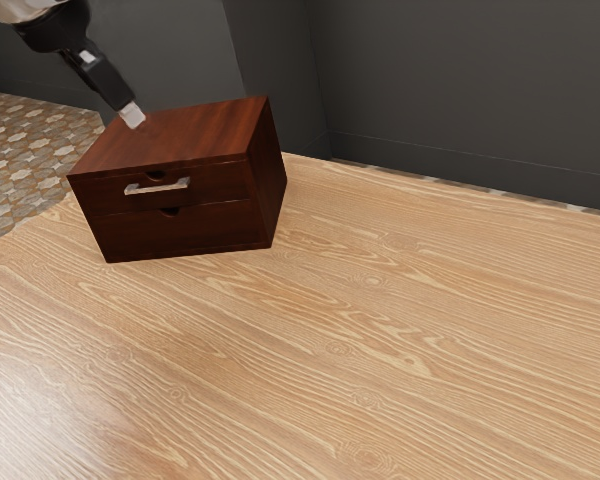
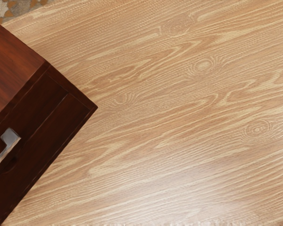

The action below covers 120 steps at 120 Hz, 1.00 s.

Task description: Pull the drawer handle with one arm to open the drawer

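Exterior view: a dark reddish wooden drawer box (image 1: 185,180) is seen standing on the pale wood-grain table (image 1: 400,330), in the upper left part of the frame. Two drawer fronts are shown on its near face. The upper drawer (image 1: 215,183) carries a silver handle (image 1: 156,186), and its front is seen flush with the face, so it is shut. The arm (image 1: 70,40) is seen entering from the upper left corner. The gripper (image 1: 131,114) is held at the far left edge of the drawer box top, above the handle and apart from it. Whether the claw is wide or narrow cannot be told. Patterned floor tiles (image 1: 20,150) are seen at the left edge of the frame, and a dark grey wall (image 1: 460,80) across the back. In the wrist view, a corner of the drawer box (image 2: 33,108) and one end of the handle (image 2: 7,141) are shown beside the table (image 2: 188,117).
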Available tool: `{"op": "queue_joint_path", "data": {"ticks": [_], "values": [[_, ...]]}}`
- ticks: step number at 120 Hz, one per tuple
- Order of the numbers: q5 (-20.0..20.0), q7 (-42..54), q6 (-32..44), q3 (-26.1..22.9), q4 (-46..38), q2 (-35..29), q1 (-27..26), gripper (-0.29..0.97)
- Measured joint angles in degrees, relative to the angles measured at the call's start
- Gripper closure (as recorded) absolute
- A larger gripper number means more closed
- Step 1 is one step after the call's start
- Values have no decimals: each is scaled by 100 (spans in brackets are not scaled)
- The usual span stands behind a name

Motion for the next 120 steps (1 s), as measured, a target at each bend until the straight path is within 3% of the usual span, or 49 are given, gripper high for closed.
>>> {"op": "queue_joint_path", "data": {"ticks": [14,28,43,52,65,92,120], "values": [[97,917,225,392,-778,-62,158,0],[-340,1973,738,927,-1420,-46,350,0],[-682,3031,1199,1010,-1698,-12,587,0],[-467,3446,1876,937,-2491,-457,207,0],[-197,3931,2538,928,-2996,-871,-500,3],[-66,4700,3190,1342,-3220,-639,-551,10],[-471,5068,3402,1395,-3297,-416,-518,12]]}}
